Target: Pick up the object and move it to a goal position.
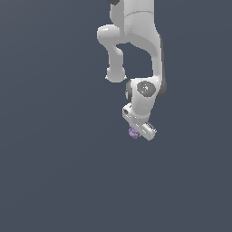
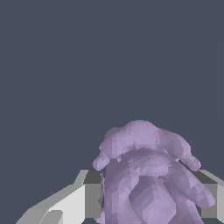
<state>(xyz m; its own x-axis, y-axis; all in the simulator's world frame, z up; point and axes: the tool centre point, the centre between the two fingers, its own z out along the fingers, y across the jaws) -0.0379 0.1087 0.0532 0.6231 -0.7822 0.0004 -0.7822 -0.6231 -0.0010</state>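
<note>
The white Panda arm (image 1: pixel 136 45) reaches down from the top of the exterior view, and its gripper (image 1: pixel 136 132) has the little pale-purple knobbly object (image 1: pixel 133 132) pinched between its fingers (image 2: pixel 89 194), jaws closed in against both sides of it. Around them I see only flat dark grey-blue background (image 1: pixel 54 172), so nothing blocks the way, and I cannot tell whether the lump touches any surface.

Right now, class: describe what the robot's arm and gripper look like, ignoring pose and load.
The arm is glossy white with rounded segments, dark seams and a grey disc at one joint. The gripper is a white boxy bar; its fingers are white with grey inner pads. No cables or markings show.
</note>
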